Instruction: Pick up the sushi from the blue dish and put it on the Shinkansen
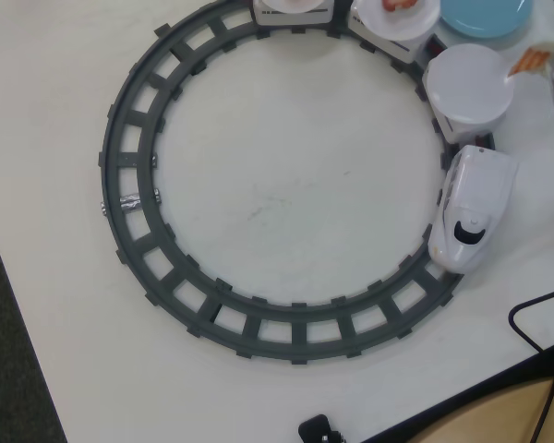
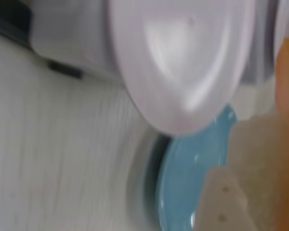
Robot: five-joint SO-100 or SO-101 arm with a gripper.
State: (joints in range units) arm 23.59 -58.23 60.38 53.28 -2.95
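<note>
Table (image 1: 277, 194): white, plain top.
Grey circular track (image 1: 129, 148): lies flat on it.
Blue dish (image 1: 485, 17): at the top edge.
Black cable (image 1: 535, 318): lower right.

A white table (image 1: 286, 194) over what looks like dark floor (image 1: 9, 369), evenly lit.

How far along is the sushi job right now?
Done: the sushi is off the blue dish, which looks bare. In hand: it hangs at the rim of the empty white plate behind the Shinkansen nose. Left: setting it down and releasing; the end effector is barely visible.
</note>
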